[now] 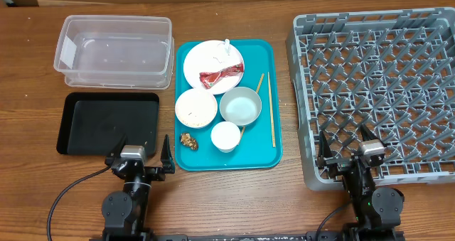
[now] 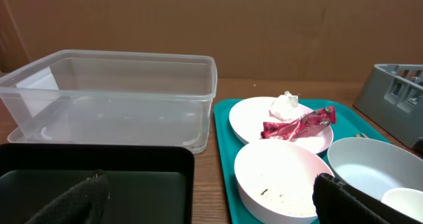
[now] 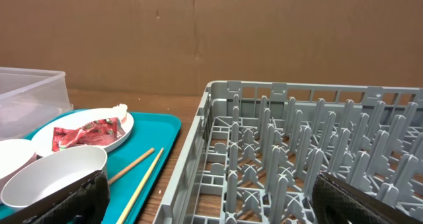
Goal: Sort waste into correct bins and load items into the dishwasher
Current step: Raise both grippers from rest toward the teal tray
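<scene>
Crumpled red wrapper (image 1: pixel 221 75) on round white plate (image 1: pixel 202 56), white paper scrap (image 1: pixel 225 50) at its far rim. Plate at far end of teal tray (image 1: pixel 259 156); nearer, rice-flecked bowl (image 1: pixel 196 108), greyish bowl (image 1: pixel 240 105), small white cup (image 1: pixel 225 136), brown lump (image 1: pixel 188 139), chopsticks (image 1: pixel 272 120) (along the tray's right side). Left of it, clear tub (image 1: pixel 114 50) and black tray (image 1: pixel 106 122); right of it, grey dish rack (image 1: pixel 377 84). Left gripper (image 1: pixel 143 141) over black tray's near edge, jaws wide apart, empty. Right gripper (image 1: pixel 344 138) over rack's near left corner, likewise spread, empty.

No readable text, labels, brands or numbers in any view.
</scene>
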Robot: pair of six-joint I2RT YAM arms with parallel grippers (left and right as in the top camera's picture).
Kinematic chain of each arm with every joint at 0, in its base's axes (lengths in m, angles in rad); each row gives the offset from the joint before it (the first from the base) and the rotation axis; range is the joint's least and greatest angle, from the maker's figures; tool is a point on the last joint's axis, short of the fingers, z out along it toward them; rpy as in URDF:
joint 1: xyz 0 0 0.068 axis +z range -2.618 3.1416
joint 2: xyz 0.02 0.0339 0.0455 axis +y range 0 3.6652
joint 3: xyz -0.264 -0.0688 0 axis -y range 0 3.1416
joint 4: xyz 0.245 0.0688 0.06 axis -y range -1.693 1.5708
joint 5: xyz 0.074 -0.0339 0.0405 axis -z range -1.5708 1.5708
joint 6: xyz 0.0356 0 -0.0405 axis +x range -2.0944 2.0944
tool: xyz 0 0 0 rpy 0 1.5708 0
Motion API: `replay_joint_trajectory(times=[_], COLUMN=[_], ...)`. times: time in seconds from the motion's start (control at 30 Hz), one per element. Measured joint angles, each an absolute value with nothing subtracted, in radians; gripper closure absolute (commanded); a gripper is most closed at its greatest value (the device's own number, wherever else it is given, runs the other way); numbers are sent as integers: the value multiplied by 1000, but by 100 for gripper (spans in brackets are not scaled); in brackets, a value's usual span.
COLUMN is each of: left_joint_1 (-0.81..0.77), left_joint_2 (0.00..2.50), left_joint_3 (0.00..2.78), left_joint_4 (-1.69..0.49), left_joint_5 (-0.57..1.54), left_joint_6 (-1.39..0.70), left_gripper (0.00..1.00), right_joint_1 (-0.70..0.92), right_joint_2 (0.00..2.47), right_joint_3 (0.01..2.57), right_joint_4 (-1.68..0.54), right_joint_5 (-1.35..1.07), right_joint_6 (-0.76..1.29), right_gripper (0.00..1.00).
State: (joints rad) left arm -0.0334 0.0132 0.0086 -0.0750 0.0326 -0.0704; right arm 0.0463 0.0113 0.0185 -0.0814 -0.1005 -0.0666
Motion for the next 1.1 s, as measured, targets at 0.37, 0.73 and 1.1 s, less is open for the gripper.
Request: replay_joint_trajectory(times=[0.37, 0.73, 1.1], left_joint_1=[-33, -33, -33], left_joint_2=[13, 126, 637], left_joint_3=[10, 191, 585], left_joint_4=[-78, -268, -404], left_joint_5=[30, 29, 82], left_joint_6=[-152, -175, -164], left_gripper=[0, 0, 0], right_joint_1=[46, 46, 46], right_joint_2=[11, 141, 556], right_joint_3=[21, 258, 612], right_joint_4=[-97, -264, -525], right_joint_5=[-59, -38, -82], right_joint_6=[133, 182, 184], right_gripper=[0, 0, 0])
